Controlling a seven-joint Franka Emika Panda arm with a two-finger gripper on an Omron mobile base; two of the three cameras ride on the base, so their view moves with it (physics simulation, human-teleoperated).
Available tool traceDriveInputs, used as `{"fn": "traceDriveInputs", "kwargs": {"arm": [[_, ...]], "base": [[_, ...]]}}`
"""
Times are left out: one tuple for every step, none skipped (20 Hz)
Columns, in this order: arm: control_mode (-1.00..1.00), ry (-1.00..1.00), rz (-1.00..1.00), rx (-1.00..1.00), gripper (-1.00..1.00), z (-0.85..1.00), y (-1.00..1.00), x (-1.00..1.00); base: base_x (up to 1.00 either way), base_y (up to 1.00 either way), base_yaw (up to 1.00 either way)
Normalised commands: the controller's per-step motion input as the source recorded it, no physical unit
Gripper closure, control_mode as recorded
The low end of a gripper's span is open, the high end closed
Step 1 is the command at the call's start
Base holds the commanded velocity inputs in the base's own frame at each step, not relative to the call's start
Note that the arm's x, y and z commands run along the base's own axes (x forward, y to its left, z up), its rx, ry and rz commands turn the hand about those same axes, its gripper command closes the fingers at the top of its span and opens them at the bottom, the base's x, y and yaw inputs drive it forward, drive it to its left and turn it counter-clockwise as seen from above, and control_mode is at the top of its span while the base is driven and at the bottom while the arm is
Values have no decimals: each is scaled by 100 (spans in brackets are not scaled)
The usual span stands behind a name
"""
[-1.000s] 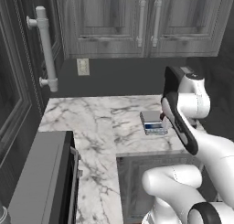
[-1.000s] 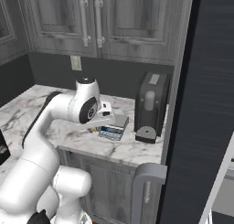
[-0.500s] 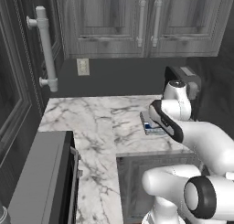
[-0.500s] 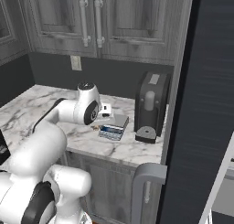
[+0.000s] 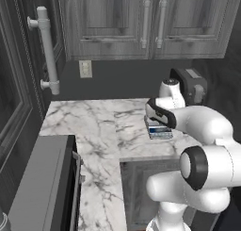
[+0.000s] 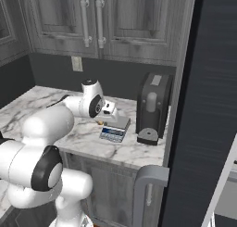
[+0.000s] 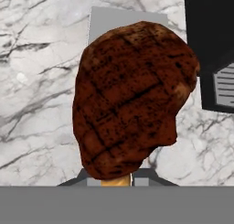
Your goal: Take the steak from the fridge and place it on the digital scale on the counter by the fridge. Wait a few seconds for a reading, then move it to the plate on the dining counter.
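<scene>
With the steak out of the fridge and clenched in the tool, hanging just above the digital scale on the worktop, setting down, weighing and the plate remain.
</scene>
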Motion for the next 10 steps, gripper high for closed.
{"fn": "traceDriveInputs", "kwargs": {"arm": [[-100, 2, 0, 0, 100, 0, -4, 16], [-100, 4, 0, 0, 100, -6, -13, 29], [-100, 4, 0, 0, 100, -17, -16, 43], [-100, 4, 3, 0, 100, -25, -19, 54], [-100, 3, 6, 0, 100, -28, -18, 55], [-100, 2, 7, 0, 100, -29, -13, 54], [-100, 1, 8, 1, 100, -27, -12, 50], [-100, 0, 8, 2, 100, -28, -11, 50], [-100, 1, 9, 1, 100, -24, -7, 45], [-100, 0, 9, 2, 100, -22, -4, 39]], "base": [[0, 0, 0], [0, 0, 0], [0, 0, 0], [0, 0, 0], [0, 0, 0], [0, 0, 0], [0, 0, 0], [0, 0, 0], [0, 0, 0], [0, 0, 0]]}}
